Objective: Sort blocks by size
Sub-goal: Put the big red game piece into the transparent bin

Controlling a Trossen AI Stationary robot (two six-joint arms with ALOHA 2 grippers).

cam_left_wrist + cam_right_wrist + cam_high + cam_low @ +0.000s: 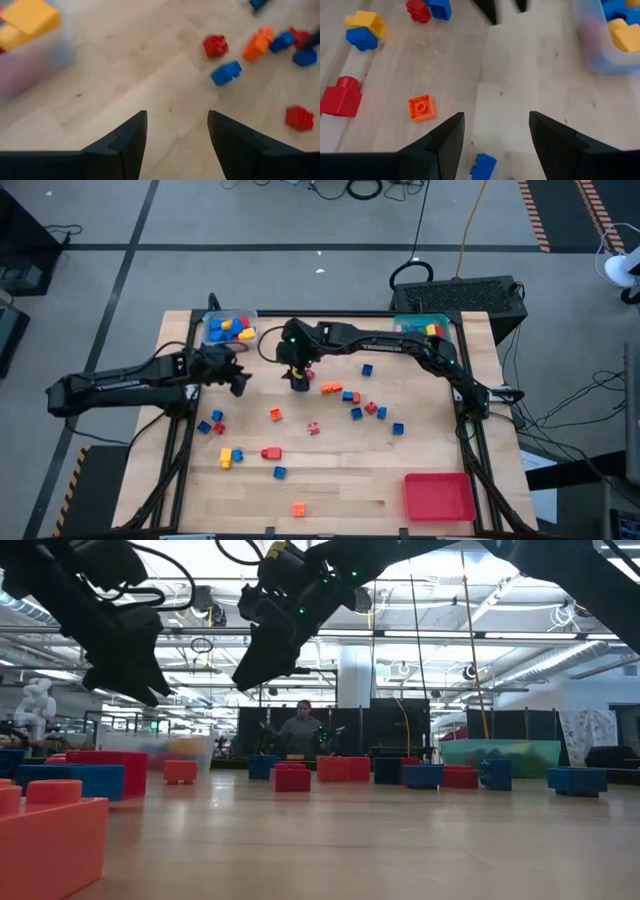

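Small blocks in red, blue, orange, yellow and pink lie scattered on the wooden table point(340, 480), among them an orange one point(421, 108), a red one point(340, 98) and a blue one point(226, 72). My left gripper point(240, 384) hangs open above bare wood near the clear tray point(230, 328), with nothing between its fingers point(177, 145). My right gripper point(297, 380) reaches across to the table's middle, also open and empty point(496, 145), above bare wood just right of the orange block. In the low view both grippers point(150, 690) point(250, 675) hang well above the table.
The clear tray at the far left holds blue and yellow blocks point(620, 30). A teal tray point(425, 328) sits at the far right and a red tray point(438, 496) at the near right corner. A person point(300, 730) stands in the room beyond the table.
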